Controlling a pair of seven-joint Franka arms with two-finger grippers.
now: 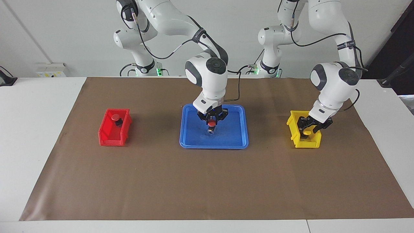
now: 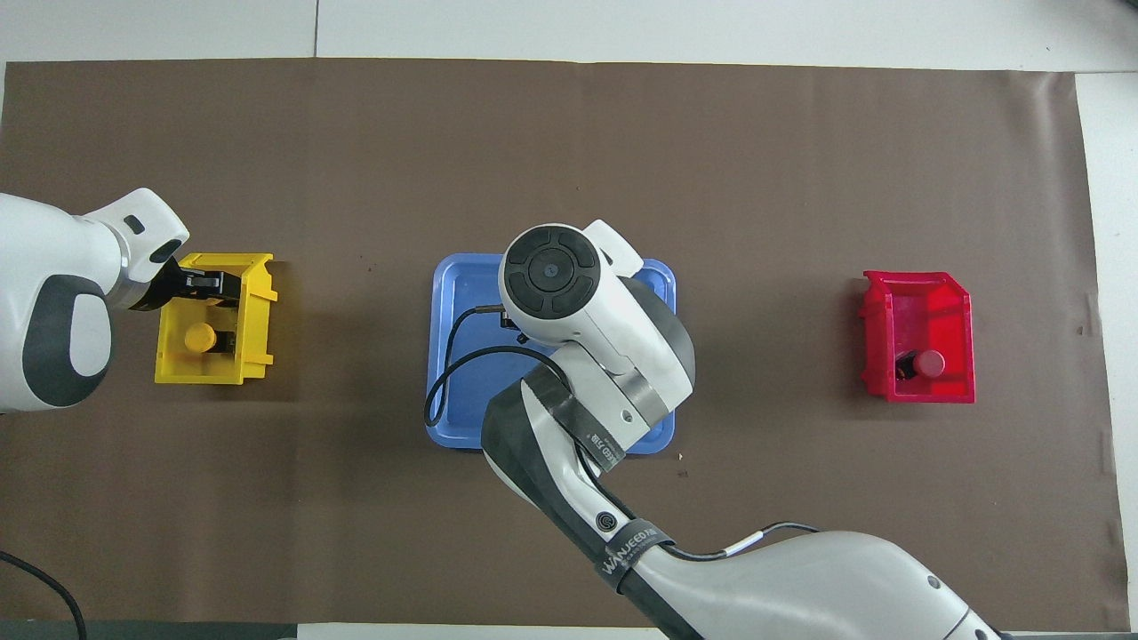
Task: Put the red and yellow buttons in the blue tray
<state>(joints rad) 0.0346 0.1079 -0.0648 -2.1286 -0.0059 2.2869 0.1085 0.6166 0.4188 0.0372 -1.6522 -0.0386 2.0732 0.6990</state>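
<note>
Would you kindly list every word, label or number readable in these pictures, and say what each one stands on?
"WANJEED": on the black strap round the right arm's forearm, overhead view; small characters after it are unreadable.
Black strap on the left arm: print too small to read.
Nothing else carries legible text.

A wide white table (image 1: 38, 145) carries a large brown paper mat (image 1: 207, 181) that covers most of its top, leaving white strips bare at both ends and along the edge farthest from the robots. A seam splits the white top there (image 2: 316, 31). A plain pale grey wall (image 1: 64, 32) rises at the robots' side, with a white socket strip (image 1: 51, 70) at its foot. Light is even and soft.
</note>
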